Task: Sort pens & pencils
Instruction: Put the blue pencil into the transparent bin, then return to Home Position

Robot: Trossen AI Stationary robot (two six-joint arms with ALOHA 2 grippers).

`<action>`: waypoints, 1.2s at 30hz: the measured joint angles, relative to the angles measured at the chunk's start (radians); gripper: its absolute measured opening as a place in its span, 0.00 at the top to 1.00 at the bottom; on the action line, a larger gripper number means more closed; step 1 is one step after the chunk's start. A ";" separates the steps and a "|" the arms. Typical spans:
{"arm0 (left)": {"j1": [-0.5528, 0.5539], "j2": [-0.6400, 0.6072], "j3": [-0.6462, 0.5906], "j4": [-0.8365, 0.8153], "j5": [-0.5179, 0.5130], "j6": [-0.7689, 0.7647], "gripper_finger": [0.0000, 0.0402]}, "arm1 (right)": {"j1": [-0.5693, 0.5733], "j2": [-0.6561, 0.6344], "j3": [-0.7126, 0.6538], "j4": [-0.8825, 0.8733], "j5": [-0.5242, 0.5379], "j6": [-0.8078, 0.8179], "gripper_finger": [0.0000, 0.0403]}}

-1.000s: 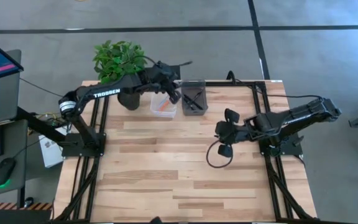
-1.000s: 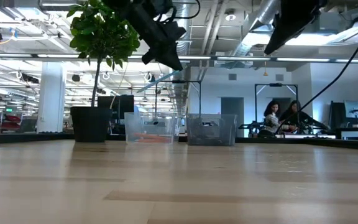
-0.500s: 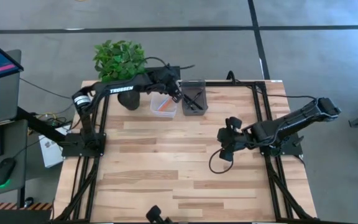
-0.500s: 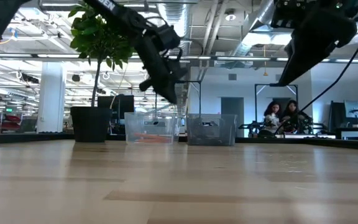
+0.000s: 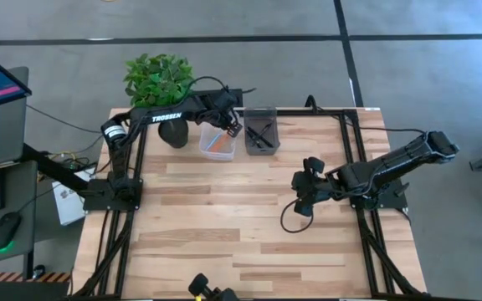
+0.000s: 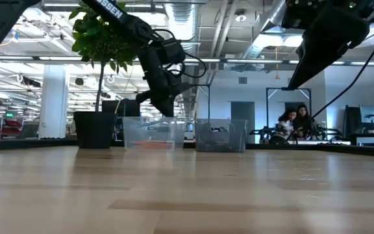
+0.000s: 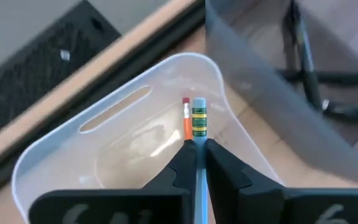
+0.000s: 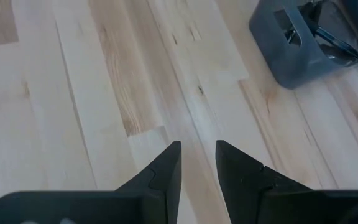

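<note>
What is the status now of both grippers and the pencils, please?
Left gripper shut on a pencil, over the clear bin. Right gripper open, empty, above bare table. Pens in the grey bin. Nothing in the way.

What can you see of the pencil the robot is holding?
The pencil is pinched between the left gripper fingers, over the clear bin. Its end shows a green and yellow metal band with a pale blue eraser on top. Its light blue body shows below the band and between the fingers. Beside it, an orange pencil with a red eraser shows.
</note>
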 joint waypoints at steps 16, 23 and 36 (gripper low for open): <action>-0.027 0.000 0.002 -0.014 0.009 0.027 0.86 | 0.000 0.000 0.000 0.004 0.000 0.001 0.70; -0.116 -0.149 0.068 0.000 0.012 0.150 0.86 | 0.000 -0.051 -0.001 0.026 0.110 -0.002 0.70; -0.426 -0.656 -0.140 0.069 -0.239 0.225 0.86 | 0.000 -0.322 -0.001 0.168 0.236 -0.306 0.70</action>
